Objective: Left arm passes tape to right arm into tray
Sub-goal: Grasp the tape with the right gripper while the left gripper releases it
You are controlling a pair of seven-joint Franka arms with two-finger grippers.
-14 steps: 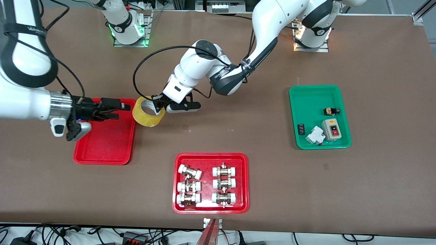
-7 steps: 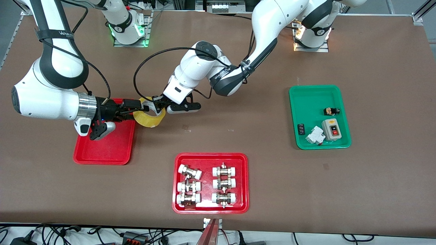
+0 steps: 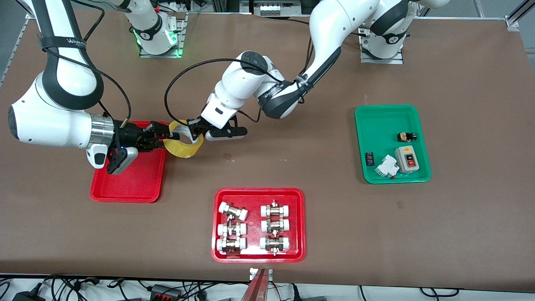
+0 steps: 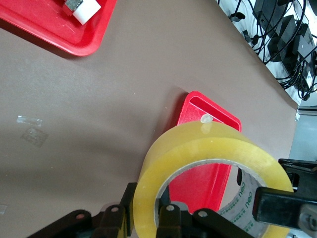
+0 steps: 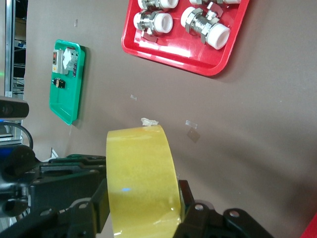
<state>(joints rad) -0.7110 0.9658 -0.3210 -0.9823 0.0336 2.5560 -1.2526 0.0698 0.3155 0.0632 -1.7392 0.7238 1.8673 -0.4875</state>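
Note:
The yellow tape [image 3: 184,147] hangs well above the table beside the plain red tray [image 3: 125,186], at the tray's edge toward the left arm's end. My left gripper [image 3: 194,133] is shut on the ring's wall, one finger inside the hole and one outside [image 4: 148,210]. My right gripper [image 3: 169,134] reaches over the tray's corner and is closing on the tape [image 5: 141,171], its fingers [image 5: 184,196] coming to both flat edges of the roll. In the left wrist view the tape [image 4: 198,148] covers part of the tray [image 4: 210,111].
A red tray with white-capped metal fittings [image 3: 258,256] lies nearer the front camera, mid-table. A green tray [image 3: 376,121] holding small switch parts sits toward the left arm's end. Bare brown table lies between the trays.
My right gripper moved from over the tray to the tape and is closing on it. The left arm held the tape nearly still.

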